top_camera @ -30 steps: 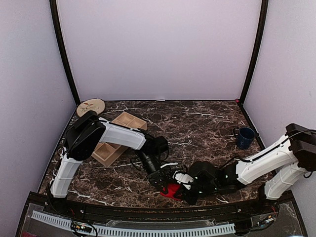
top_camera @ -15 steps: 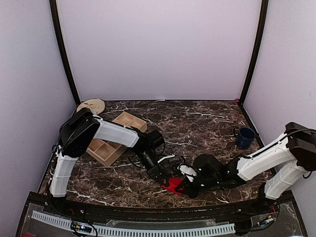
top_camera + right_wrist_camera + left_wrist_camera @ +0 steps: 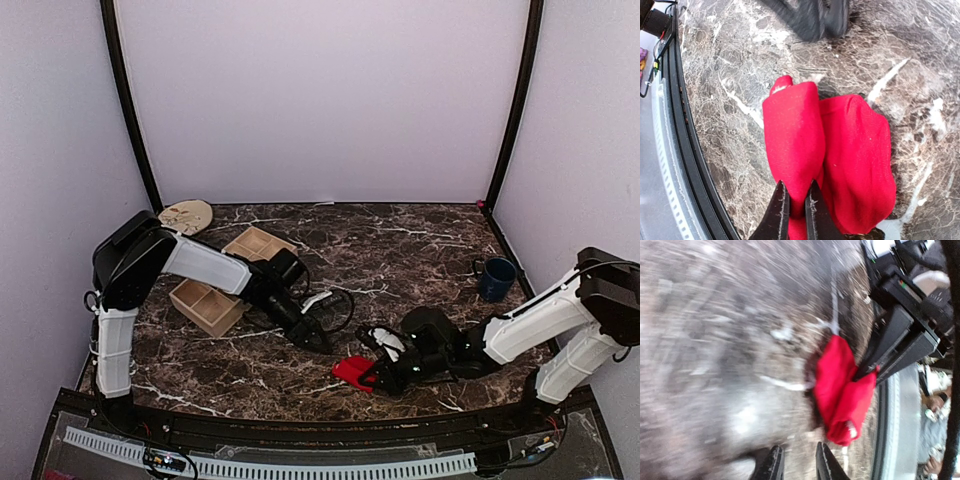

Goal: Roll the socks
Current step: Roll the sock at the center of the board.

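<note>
The table point(image 3: 430, 240) bore everything. Near its front edge the right gripper point(image 3: 796, 195) was clenched on a fold of the red sock point(image 3: 352, 371), which lay doubled over. The left gripper point(image 3: 796, 462) stood nearby, slightly parted and empty.

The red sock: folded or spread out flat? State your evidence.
Folded: the red sock lies doubled into two thick lobes side by side, the right gripper pinching one.

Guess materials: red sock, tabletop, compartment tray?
Red sock: soft knit fabric, matte; fine weave and folds show. Tabletop: dark marble look, white veins, mild sheen; real stone or laminate, unclear. Compartment tray: pale bare-looking wood, likely; tan, flat thin walls.
</note>
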`<action>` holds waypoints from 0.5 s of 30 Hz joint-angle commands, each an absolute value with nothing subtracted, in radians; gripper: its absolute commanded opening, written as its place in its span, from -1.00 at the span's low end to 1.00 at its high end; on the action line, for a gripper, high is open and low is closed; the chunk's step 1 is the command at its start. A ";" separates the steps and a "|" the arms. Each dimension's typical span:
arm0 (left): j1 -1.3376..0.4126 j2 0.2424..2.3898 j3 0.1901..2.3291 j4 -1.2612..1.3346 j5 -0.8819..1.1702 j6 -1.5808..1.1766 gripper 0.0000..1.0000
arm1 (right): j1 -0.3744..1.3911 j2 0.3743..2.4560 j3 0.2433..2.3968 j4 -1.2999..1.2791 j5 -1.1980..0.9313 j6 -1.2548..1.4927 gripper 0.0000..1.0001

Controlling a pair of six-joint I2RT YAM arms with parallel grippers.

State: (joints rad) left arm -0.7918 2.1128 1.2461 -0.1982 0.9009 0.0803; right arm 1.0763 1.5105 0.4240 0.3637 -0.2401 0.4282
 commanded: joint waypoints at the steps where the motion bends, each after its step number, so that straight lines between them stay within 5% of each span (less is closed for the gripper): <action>1: -0.779 2.043 1.158 -0.032 0.754 0.004 -0.48 | 1.046 1.530 0.388 0.363 -0.278 0.490 -1.00; 8: -0.799 1.852 0.851 0.474 0.591 -0.009 -0.45 | 0.988 1.571 0.371 0.431 -0.387 0.608 -1.00; 15: -0.899 1.816 0.818 0.529 0.532 0.206 -0.42 | 0.921 1.587 0.353 0.469 -0.510 0.728 -1.00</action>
